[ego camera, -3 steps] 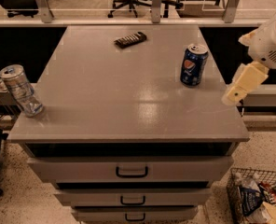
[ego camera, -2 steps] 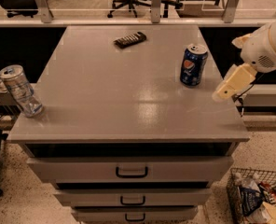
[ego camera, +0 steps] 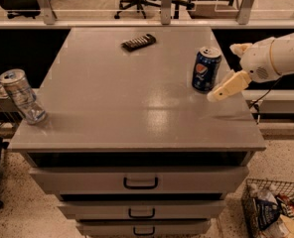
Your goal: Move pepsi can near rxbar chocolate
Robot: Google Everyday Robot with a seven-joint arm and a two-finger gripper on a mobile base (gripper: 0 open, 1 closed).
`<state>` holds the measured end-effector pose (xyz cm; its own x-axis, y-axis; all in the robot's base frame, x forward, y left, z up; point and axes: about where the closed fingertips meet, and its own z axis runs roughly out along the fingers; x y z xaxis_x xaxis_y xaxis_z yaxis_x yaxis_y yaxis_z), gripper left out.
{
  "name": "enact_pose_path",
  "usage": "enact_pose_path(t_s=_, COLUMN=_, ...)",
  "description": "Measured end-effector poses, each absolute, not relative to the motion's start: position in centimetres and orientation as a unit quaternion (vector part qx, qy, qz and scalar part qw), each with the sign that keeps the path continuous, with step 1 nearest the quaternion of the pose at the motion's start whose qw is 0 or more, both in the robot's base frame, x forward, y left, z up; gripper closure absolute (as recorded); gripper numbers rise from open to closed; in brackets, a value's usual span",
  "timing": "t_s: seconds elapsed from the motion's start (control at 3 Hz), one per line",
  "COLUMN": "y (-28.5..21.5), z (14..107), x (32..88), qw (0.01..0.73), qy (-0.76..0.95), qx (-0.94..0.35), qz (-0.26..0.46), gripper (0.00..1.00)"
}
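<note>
pepsi can [ego camera: 206,69]: upright on the cabinet top [ego camera: 137,103], about 2 o'clock from its centre
rxbar chocolate [ego camera: 138,41]: flat near the far edge, 12 o'clock; well apart from the pepsi can, at its 10 o'clock
gripper [ego camera: 224,72]: just beside the pepsi can, at its 3 o'clock; fingers apart, clamped on nothing; lower fingertip by the can's base, contact unclear
silver can [ego camera: 22,96]: upright at the left edge, 9 o'clock
wire basket [ego camera: 273,195]: on the floor, 5 o'clock

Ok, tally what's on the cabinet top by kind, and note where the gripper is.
Drink cans: 2 (pepsi can, silver can)
Wrapped bars: 1 (rxbar chocolate)
Total: 3
Gripper: open, just right of the pepsi can, not touching it.
</note>
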<state>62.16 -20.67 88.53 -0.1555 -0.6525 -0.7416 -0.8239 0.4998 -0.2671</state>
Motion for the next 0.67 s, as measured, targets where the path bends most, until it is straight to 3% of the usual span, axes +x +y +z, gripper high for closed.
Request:
enact_pose_path(t_s=0.33, y=-19.7, z=87.4, x=64.1, qw=0.464, qy=0.738, qx=-0.469, qz=0.141, gripper=0.0)
enact_pose_path(t_s=0.67, y=-19.0, z=87.0, x=65.4, qw=0.487, qy=0.731, qx=-0.446, qz=0.171, gripper=0.16)
